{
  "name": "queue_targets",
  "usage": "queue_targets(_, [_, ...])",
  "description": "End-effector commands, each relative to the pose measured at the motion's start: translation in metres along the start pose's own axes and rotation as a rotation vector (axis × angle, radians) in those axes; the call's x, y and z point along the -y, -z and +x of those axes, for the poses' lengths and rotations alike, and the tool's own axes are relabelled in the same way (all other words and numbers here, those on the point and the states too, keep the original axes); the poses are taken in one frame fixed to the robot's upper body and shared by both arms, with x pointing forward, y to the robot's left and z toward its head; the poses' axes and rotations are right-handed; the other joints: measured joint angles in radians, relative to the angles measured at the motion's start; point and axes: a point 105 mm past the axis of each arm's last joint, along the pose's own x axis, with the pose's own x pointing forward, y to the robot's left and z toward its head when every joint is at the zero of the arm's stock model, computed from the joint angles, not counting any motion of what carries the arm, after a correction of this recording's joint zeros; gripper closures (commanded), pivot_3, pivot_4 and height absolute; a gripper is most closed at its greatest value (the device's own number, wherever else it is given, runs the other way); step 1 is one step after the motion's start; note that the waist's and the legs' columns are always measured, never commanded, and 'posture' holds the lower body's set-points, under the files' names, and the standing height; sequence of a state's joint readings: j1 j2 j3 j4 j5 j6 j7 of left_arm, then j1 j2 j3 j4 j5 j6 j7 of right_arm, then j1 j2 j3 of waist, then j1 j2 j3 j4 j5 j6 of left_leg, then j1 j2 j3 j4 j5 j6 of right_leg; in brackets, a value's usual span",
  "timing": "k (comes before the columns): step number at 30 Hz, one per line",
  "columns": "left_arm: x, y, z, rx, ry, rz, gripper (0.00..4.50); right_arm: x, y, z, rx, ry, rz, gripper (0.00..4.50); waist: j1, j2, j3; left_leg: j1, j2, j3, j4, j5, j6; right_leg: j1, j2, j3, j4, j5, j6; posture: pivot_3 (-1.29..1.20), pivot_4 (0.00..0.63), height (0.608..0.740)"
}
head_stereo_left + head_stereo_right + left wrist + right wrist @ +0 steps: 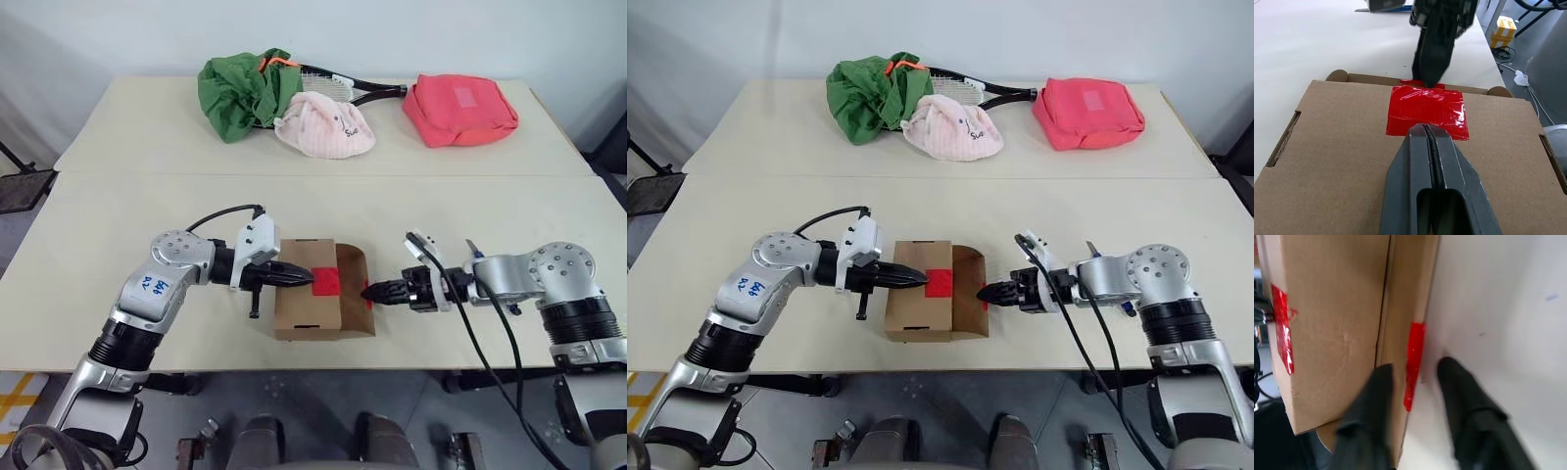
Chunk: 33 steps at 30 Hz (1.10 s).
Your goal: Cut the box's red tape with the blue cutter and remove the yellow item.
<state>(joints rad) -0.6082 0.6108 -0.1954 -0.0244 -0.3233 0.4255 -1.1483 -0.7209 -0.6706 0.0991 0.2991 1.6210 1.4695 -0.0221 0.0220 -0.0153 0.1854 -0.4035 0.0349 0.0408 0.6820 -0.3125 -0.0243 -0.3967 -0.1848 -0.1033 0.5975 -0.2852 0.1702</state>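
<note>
Table (118, 215) spans the whole view; clutter sits at 12 o'clock: green cloth (240, 93), pink pouch (458, 110), pale pink cap (323, 125), racket (358, 91). Box (299, 299) lies near the front edge at 6 o'clock, red tape (325, 282) on top. Left gripper (294, 275) comes in from 9 o'clock, jaws pressed together, tips resting on the box top at the tape's edge. Right gripper (377, 291) comes in from 3 o'clock, jaws spread, straddling the opened flap (1410, 308) where the tape strip runs down it.

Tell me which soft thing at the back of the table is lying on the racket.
The green cloth bundle; it covers the racket head. The pink pouch lies beside the handle.
</note>
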Motion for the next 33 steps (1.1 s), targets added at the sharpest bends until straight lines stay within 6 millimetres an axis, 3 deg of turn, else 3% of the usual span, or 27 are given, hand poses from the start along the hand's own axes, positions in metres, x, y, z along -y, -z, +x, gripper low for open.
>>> queue_targets(1, [-0.001, 0.007, -0.002, -0.043, -0.012, -0.013, 4.50, -0.008, -0.005, 0.002, 0.027, -0.037, -0.020, 3.10, -0.001, 0.000, 0.000, 0.000, 0.000, 0.000, 0.000, 0.000, 0.000, 0.000, 0.000, 0.000, 0.000, 0.000, 0.000, 0.00, 0.150, 0.740])
queue_targets(10, [0.000, 0.006, -0.002, -0.045, -0.011, -0.013, 4.50, -0.010, -0.006, 0.018, 0.048, -0.043, -0.025, 3.10, -0.004, 0.000, 0.000, 0.001, 0.000, 0.000, 0.000, 0.000, 0.000, 0.000, 0.000, 0.000, 0.001, 0.000, 0.000, 0.00, 0.150, 0.740])
queue_targets(13, [0.000, 0.006, -0.002, -0.046, -0.013, -0.013, 4.50, -0.009, -0.005, 0.021, 0.063, -0.044, -0.018, 3.69, -0.005, 0.000, 0.000, 0.001, 0.000, 0.000, 0.000, 0.000, 0.000, 0.000, 0.000, 0.000, 0.001, 0.000, 0.000, 0.00, 0.150, 0.740])
queue_targets(15, [0.000, 0.006, -0.002, -0.046, -0.014, -0.013, 4.50, -0.008, -0.004, 0.020, 0.070, -0.043, -0.015, 4.32, -0.005, 0.000, 0.000, 0.001, 0.000, 0.000, 0.000, 0.000, 0.000, 0.000, 0.000, 0.000, 0.001, 0.000, 0.000, 0.00, 0.150, 0.740])
queue_targets(19, [0.000, 0.006, -0.002, -0.045, -0.019, -0.013, 4.50, -0.008, -0.003, 0.016, 0.080, -0.047, -0.020, 4.42, -0.005, 0.000, 0.000, 0.001, 0.000, 0.000, 0.000, 0.000, 0.000, 0.000, 0.000, 0.000, 0.002, 0.000, 0.000, 0.00, 0.150, 0.740])
queue_targets(26, [-0.001, 0.007, -0.001, -0.034, -0.033, -0.013, 4.50, -0.012, -0.011, -0.002, 0.114, -0.021, -0.078, 4.42, 0.001, 0.001, 0.000, 0.001, 0.000, 0.000, 0.000, 0.000, 0.000, 0.000, 0.000, 0.000, 0.002, 0.000, 0.000, 0.00, 0.150, 0.740])
queue_targets(33, [-0.006, 0.010, -0.002, -0.015, -0.066, -0.028, 4.50, -0.025, -0.032, -0.046, 0.156, 0.053, -0.192, 4.42, 0.002, 0.001, 0.000, 0.000, 0.000, 0.000, 0.000, 0.000, 0.000, 0.000, 0.000, 0.000, 0.001, 0.000, 0.000, 0.00, 0.150, 0.740])
